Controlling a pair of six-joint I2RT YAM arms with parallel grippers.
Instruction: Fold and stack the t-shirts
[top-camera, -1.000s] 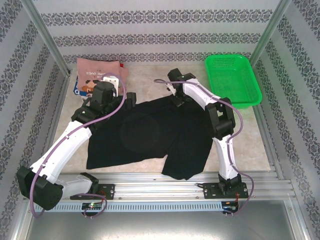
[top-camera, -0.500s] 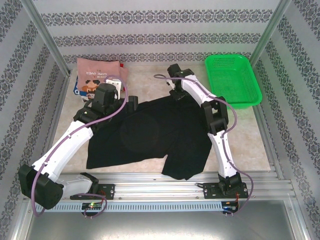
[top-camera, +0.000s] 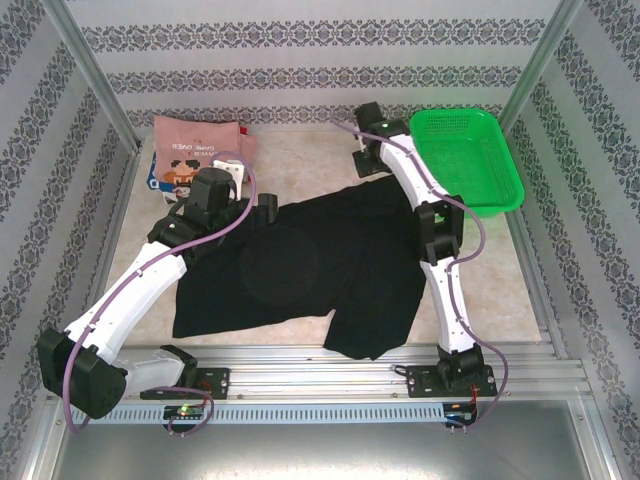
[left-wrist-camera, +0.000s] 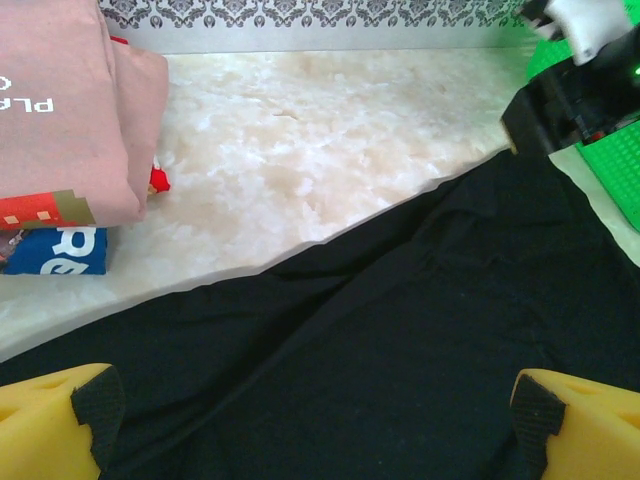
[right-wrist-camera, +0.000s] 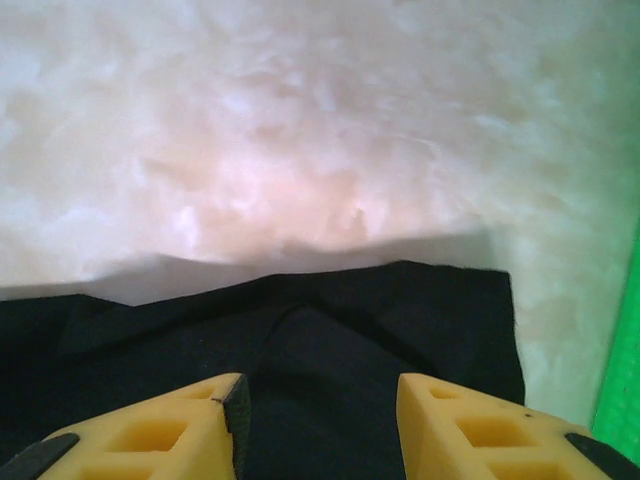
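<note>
The left arm (top-camera: 140, 280) is bent, its left tool (left-wrist-camera: 318, 425) spread wide (pads (left-wrist-camera: 95, 405) far apart); the right arm (top-camera: 405, 175) reaches far forward, right tool (right-wrist-camera: 320, 400) jaws parted.

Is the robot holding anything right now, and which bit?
Nothing is held. The left gripper is open above the black t-shirt; the right gripper is open too, over a corner of it lying flat on the table.

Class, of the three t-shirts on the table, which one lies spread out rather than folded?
The black shirt: it lies spread across the middle, while the pink shirt and the blue-and-white shirt under it sit stacked at the far left.
</note>
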